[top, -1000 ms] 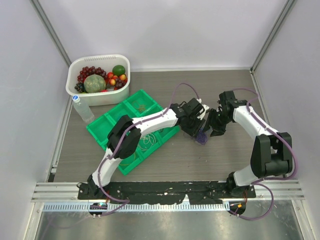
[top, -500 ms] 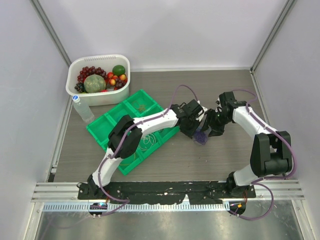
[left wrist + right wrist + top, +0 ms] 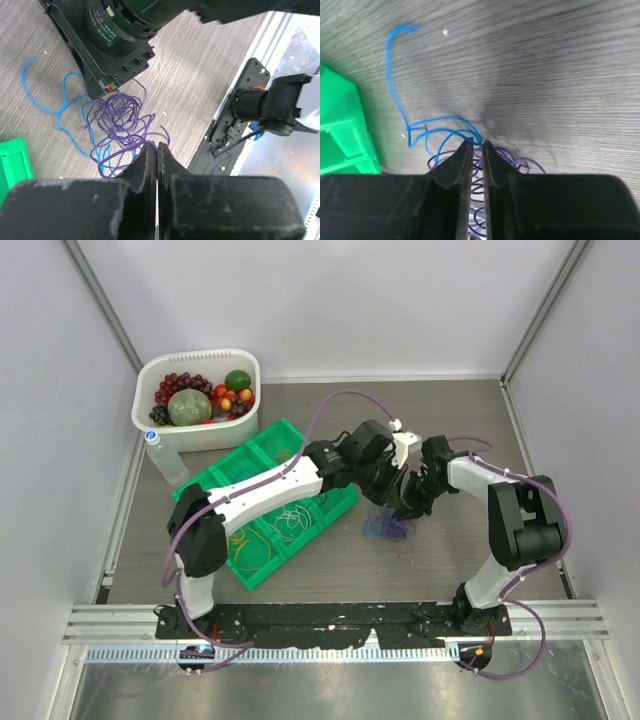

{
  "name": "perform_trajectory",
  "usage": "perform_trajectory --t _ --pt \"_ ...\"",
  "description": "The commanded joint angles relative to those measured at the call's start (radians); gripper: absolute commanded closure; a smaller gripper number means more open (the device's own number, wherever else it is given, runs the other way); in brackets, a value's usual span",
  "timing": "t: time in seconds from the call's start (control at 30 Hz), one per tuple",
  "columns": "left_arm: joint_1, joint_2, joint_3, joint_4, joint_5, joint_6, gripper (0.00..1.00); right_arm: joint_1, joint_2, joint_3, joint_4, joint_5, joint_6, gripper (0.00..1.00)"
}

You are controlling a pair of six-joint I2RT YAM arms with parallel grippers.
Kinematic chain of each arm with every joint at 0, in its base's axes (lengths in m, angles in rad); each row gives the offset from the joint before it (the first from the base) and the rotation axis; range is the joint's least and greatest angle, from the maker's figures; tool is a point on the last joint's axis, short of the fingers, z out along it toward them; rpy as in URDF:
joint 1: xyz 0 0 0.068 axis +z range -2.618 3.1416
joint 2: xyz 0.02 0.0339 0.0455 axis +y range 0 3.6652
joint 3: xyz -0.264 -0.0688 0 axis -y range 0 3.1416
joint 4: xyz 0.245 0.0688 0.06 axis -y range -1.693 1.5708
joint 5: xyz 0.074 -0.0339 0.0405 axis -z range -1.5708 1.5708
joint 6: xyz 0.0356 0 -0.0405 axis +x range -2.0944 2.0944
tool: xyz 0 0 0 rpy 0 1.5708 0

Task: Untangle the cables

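Cables (image 3: 120, 120) lie tangled below both tips; left tool (image 3: 157, 148) fully closed, right tool (image 3: 477, 145) still closing at the blue cable (image 3: 390, 55).

Grey wood-grain table (image 3: 470, 410), pale walls (image 3: 330, 300)

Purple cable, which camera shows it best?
Left wrist: the purple cable fills the middle of the picture, with its tangled loops sharp and separate. Top external shows it only as a small purple clump. Right wrist catches just a few loops low in the picture.
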Motion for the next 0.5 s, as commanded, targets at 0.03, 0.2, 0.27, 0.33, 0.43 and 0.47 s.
perform_trajectory --t 0.03,0.2,0.27,0.33,0.43,0.47 --pt "-0.002 -0.119 0.059 -0.006 -0.037 -0.058 1.0 0.004 -0.015 0.021 0.004 0.107 0.044 0.84" --pt "-0.003 -0.171 0.175 -0.072 -0.054 -0.172 1.0 0.001 -0.055 0.029 -0.085 0.37 -0.02 0.92" --pt "-0.002 -0.19 0.163 -0.04 -0.064 -0.222 1.0 0.001 -0.062 0.058 -0.119 0.457 -0.052 0.88" --pt "0.001 -0.17 0.193 -0.064 -0.064 -0.284 1.0 0.001 -0.093 0.095 -0.185 0.483 -0.066 0.82" --pt "0.006 -0.081 0.298 -0.197 -0.066 -0.324 1.0 -0.007 -0.221 0.122 -0.241 0.418 -0.065 0.47" --pt "0.008 -0.058 0.322 -0.24 -0.086 -0.342 1.0 -0.016 -0.26 0.13 -0.248 0.344 -0.06 0.4"
